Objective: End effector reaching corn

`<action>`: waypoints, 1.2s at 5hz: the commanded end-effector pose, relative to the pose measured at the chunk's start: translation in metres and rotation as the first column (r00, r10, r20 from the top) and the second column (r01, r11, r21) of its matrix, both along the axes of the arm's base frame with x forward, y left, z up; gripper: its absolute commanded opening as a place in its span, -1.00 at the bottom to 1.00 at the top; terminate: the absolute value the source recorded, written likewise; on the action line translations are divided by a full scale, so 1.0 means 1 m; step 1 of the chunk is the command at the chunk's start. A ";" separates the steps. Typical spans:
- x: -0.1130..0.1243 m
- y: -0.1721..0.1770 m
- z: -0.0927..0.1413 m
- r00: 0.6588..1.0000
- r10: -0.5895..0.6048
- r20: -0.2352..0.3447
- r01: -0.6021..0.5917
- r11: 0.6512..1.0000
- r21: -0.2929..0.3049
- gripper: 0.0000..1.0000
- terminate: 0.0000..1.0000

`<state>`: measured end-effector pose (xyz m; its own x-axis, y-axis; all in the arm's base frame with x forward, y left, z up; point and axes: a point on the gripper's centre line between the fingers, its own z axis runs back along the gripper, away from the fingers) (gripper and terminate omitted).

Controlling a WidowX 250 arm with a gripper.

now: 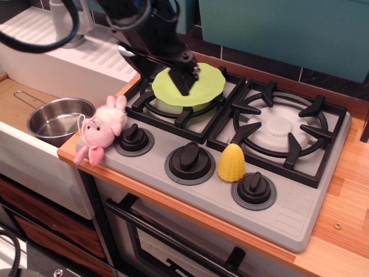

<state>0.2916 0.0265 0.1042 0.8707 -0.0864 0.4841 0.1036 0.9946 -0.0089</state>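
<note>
The yellow toy corn (231, 163) stands upright on the grey stove front, between the middle knob (189, 157) and the right knob (254, 187). My black gripper (184, 88) hangs over the lime-green plate (199, 85) on the left burner, well to the upper left of the corn. Its narrow fingers point down and look close together with nothing between them.
A pink plush bunny (102, 126) sits at the stove's left corner beside the left knob (133, 137). A steel pot (57, 119) lies in the sink at left. The right burner grate (281, 128) is bare. Wooden counter (346, 213) runs along the right.
</note>
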 end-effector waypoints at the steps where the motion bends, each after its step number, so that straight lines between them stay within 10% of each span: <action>1: 0.001 -0.053 0.009 0.995 0.090 0.047 -0.091 0.996 0.021 1.00 -1.00; 3: 0.003 -0.087 0.017 0.990 0.133 0.052 -0.134 0.990 0.031 1.00 -1.00; 6: 0.006 -0.103 -0.031 0.987 0.103 0.119 -0.100 0.994 -0.032 1.00 -1.00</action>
<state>0.2899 -0.0733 0.0634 0.8288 0.0186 0.5592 -0.0085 0.9998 -0.0206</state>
